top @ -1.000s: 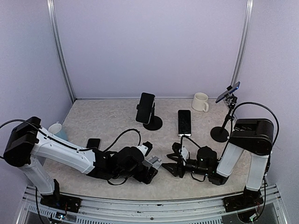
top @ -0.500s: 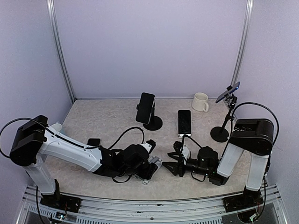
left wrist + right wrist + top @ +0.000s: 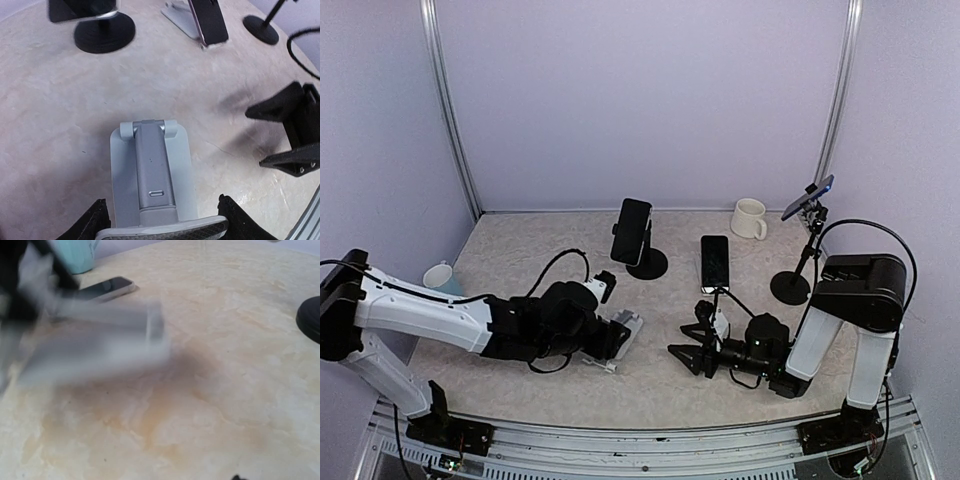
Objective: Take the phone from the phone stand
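**Phone (image 3: 106, 288) lying flat on bench (image 3: 520, 250)**

Phone rests face up toward the left edge, near the teal cup (image 3: 75, 255) and apart from the phone stand (image 3: 150, 175). The left claw (image 3: 162, 221) is clenched on the phone stand's upper plate, toward the near edge. The right claw (image 3: 677, 361) is spread and holds nothing. A white mug (image 3: 749, 218) stands near the far right corner. What the cup and mug hold cannot be told.

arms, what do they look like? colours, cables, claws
Left arm and right arm: white tubular links between bulky black joint housings, thin black cables looping loose alongside. The left claw and right claw are black with two angular fingers.
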Available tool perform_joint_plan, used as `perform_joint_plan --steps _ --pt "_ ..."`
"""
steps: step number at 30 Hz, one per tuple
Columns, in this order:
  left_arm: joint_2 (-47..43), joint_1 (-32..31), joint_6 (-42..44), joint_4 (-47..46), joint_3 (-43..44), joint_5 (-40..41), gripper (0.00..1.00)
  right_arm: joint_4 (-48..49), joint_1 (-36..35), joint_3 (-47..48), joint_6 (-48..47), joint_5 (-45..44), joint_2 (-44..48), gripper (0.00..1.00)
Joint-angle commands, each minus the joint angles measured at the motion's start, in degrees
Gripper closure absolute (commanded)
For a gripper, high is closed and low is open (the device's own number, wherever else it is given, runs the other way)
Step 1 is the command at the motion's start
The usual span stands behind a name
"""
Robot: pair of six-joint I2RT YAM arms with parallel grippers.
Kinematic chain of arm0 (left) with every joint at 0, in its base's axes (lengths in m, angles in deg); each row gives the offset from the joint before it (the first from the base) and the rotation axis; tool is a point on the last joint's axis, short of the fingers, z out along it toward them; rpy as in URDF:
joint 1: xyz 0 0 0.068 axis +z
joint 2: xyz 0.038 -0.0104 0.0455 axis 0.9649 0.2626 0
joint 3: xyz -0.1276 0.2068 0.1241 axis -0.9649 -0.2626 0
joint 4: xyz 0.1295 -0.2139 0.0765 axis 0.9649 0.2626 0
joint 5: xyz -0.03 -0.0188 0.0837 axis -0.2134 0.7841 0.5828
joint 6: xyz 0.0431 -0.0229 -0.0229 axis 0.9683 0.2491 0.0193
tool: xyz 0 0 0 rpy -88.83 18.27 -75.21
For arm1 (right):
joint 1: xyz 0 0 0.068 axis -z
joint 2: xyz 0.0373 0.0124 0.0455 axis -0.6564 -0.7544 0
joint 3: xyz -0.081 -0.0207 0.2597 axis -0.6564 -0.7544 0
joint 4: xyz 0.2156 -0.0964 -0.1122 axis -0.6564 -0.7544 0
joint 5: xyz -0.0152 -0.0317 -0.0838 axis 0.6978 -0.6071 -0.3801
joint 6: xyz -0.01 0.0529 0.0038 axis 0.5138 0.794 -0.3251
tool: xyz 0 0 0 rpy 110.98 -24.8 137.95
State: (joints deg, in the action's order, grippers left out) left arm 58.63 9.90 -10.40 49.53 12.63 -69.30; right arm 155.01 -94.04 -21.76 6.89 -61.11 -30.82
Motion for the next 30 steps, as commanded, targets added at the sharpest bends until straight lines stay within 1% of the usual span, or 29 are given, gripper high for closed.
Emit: perform_joint_plan --steps 1,4,8,10,14,20,25,30 --pt "-7.9 6.0 0.5 2.7 -0.8 1.8 0.53 3.1 0.5 -0.4 0.8 0.1 -0.1 0.39" --pt "-11.7 12.1 2.0 5.0 -1.0 1.5 0.53 3.1 0.4 -0.3 0.8 0.1 -0.3 0.39" --pt "-14.4 23.7 5.5 6.4 0.0 -1.5 0.53 3.4 0.6 -0.2 0.8 0.5 -0.4 0.39" --pt "-14.1 29.0 7.1 6.7 1.3 -3.7 0.54 3.6 0.6 -0.1 0.8 0.8 -0.5 0.39" --pt "-11.2 37.0 10.5 6.2 4.2 -6.9 0.55 3.5 0.6 0.2 0.6 1.5 -0.9 0.38" --pt "-3.4 44.0 14.6 6.4 10.0 -9.0 0.55 3.1 0.6 0.5 0.5 1.7 -0.9 0.38" --pt "3.2 46.7 17.5 6.7 14.6 -10.0 0.56 3.1 0.7 0.7 0.5 2.0 -1.1 0.38" --pt "9.6 48.2 19.7 6.6 18.9 -11.2 0.56 3.1 0.8 0.7 0.6 2.2 -1.0 0.38"
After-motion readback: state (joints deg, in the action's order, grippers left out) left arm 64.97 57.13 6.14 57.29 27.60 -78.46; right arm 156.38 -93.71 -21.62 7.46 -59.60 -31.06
